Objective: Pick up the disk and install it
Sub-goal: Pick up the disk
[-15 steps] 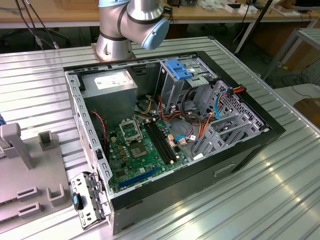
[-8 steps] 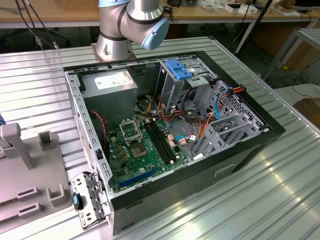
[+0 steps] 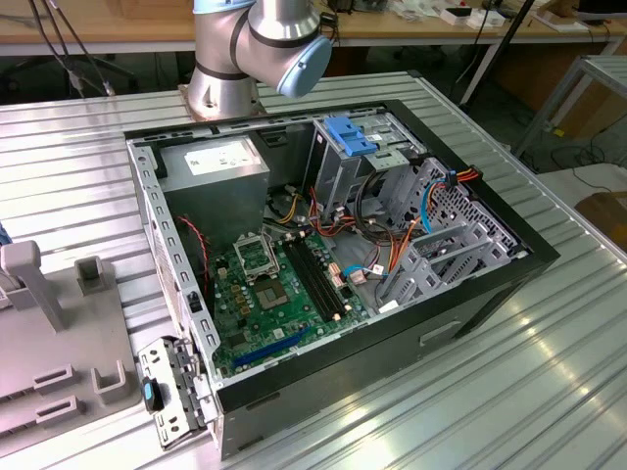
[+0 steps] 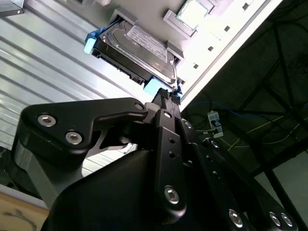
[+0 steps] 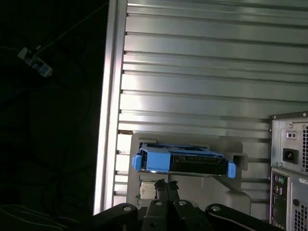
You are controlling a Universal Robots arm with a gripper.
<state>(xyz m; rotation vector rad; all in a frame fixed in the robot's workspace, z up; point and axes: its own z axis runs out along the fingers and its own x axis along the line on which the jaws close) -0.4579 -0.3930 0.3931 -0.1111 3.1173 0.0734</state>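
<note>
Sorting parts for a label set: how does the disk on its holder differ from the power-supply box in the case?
The disk wears light-blue carrier rails; the power-supply box has none. The disk sits on a grey holder on the slatted table; the power-supply box is mounted inside the open computer case. Both are grey metal with a white label.

1. We see the computer case lying open on the table, with the arm's base behind it.
2. Inside, the power supply sits at the exterior view's left of the drive cage.
3. In the first wrist view, we find the disk resting in a holder on the table, with the gripper near it.
</note>
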